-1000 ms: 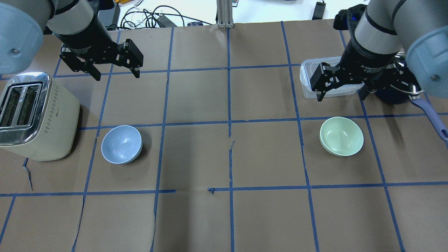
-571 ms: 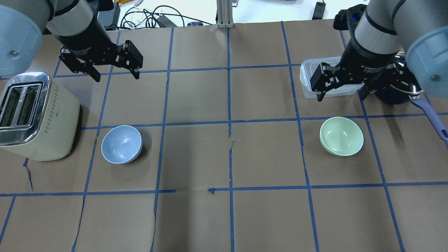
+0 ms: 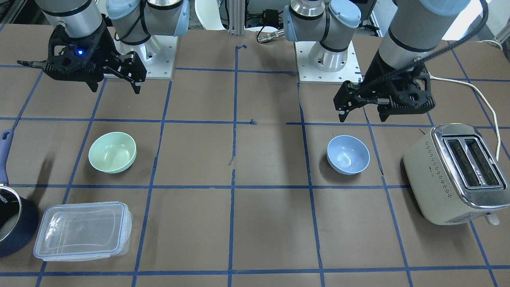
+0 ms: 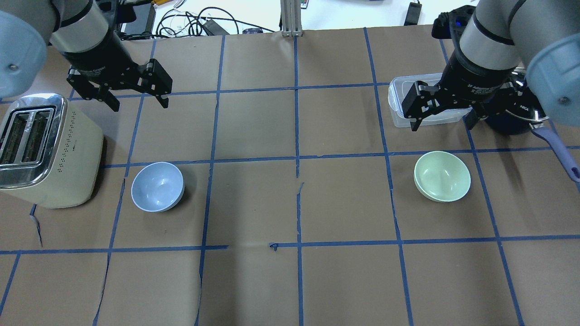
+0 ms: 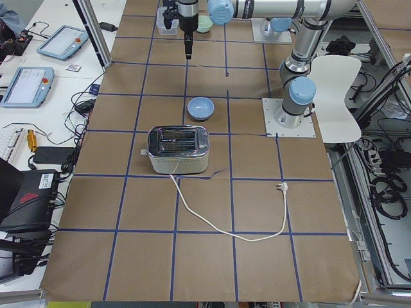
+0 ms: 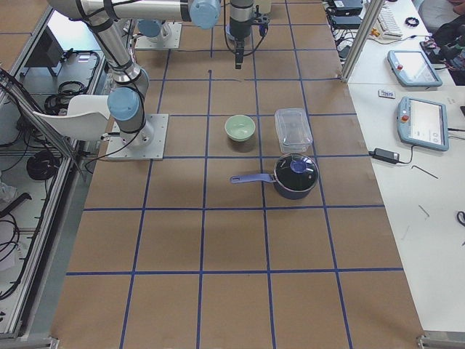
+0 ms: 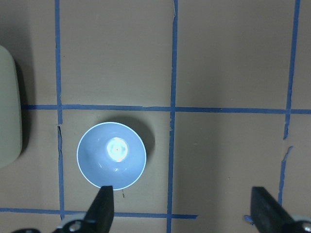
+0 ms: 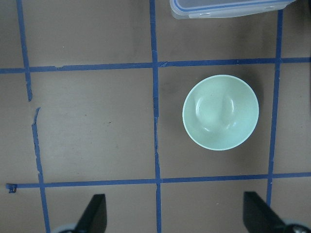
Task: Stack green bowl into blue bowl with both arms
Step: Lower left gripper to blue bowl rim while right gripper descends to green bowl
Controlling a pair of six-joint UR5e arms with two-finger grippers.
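Note:
The green bowl [image 4: 442, 176] sits upright on the table's right side, and shows in the front view [image 3: 112, 152] and the right wrist view [image 8: 220, 111]. The blue bowl [image 4: 157, 186] sits upright on the left side, next to the toaster, and shows in the front view [image 3: 348, 154] and the left wrist view [image 7: 111, 154]. My right gripper [image 4: 441, 127] is open and empty, hovering high just beyond the green bowl. My left gripper [image 4: 139, 105] is open and empty, hovering high beyond the blue bowl. Both bowls are empty.
A cream toaster [image 4: 45, 149] stands left of the blue bowl, its cord trailing off [image 5: 231, 224]. A clear lidded container [image 3: 81, 229] and a dark navy pot [image 3: 12, 223] with a long handle [image 4: 557, 149] stand beyond the green bowl, under my right arm.
My left gripper has shifted left in the overhead view and slightly nearer the blue bowl. My right gripper and both bowls have not moved.

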